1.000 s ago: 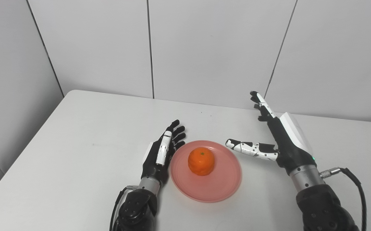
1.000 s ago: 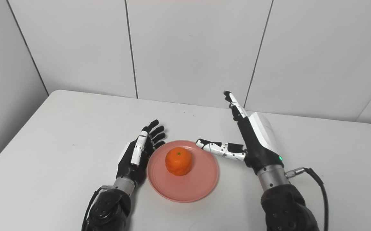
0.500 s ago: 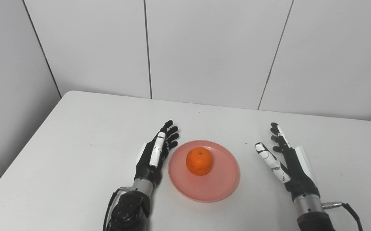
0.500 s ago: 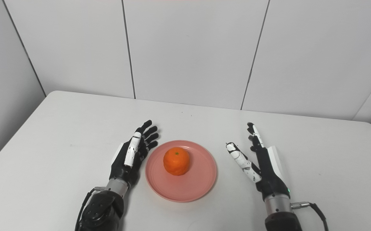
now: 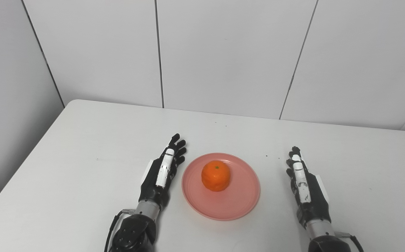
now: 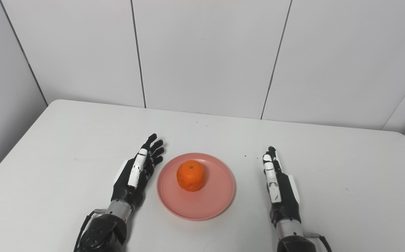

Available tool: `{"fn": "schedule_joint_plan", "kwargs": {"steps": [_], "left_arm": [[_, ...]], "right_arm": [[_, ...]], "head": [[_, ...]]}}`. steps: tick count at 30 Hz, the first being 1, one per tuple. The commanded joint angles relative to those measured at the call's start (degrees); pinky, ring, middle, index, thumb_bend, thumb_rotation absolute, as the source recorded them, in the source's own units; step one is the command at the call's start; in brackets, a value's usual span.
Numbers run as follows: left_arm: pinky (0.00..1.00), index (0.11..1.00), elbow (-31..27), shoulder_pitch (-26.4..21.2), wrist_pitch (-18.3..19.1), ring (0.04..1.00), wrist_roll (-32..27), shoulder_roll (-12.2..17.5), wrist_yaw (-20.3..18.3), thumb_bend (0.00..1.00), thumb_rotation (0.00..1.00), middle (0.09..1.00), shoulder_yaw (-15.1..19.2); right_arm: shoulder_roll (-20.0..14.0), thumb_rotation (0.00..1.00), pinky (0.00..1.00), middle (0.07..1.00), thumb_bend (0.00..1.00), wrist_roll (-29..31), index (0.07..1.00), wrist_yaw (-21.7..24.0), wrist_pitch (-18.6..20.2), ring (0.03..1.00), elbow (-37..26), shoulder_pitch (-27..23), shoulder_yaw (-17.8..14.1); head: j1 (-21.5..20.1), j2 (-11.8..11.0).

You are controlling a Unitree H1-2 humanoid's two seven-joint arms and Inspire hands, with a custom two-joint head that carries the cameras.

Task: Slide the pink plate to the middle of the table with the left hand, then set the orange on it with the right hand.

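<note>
Pink plate and orange, seen from the head cameras, near the front middle of the white bench. At left, the left robot hand lies just beside the plate's left rim, edge-on to the bench with its thumb side up; its fingers are stretched forward and slightly spread, and it holds nothing. Whether it touches the rim cannot be told, though a thin strip of bench appears to separate them. At centre, the plate rests flat on the bench. The orange sits upright on the plate, a little behind and to the left of the plate's centre, its small green stem mark facing up. Neither hand touches the fruit. At right, the right robot hand rests low over the bench, clearly apart from the plate's right rim, with bare bench between them. Its fingers point away from the robot and lie extended, nearly side by side, empty. A dark cable shows beside its wrist at the bottom edge. Behind the bench stands a wall of pale panels.
</note>
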Motion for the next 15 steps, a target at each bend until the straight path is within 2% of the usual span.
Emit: {"fn": "schedule_joint_plan", "kwargs": {"steps": [1,5,15], "left_arm": [[0.98,0.955,-1.94,0.6,-0.24,0.955,0.25,-0.18,-0.41,0.4,1.0,0.962,-0.69],[1.0,0.972,-3.19,1.15,0.03,0.975,0.26,-0.05,-0.17,0.4,1.0,0.98,-0.92],[1.0,0.999,-4.65,2.04,-0.77,1.0,1.91,0.25,0.48,0.39,1.0,1.0,-1.5]], "right_arm": [[0.99,1.0,1.0,1.0,0.36,2.03,1.0,-0.09,3.84,1.0,-3.56,-0.42,0.02],[0.87,1.0,1.0,1.0,0.33,4.41,1.0,0.14,5.83,1.0,-5.53,0.18,0.03],[0.97,1.0,1.0,1.0,0.35,4.67,1.0,-0.23,8.1,1.0,-8.55,1.89,2.11]], "head": [[-0.07,-0.17],[-0.49,-0.54],[-1.26,-1.23]]}}
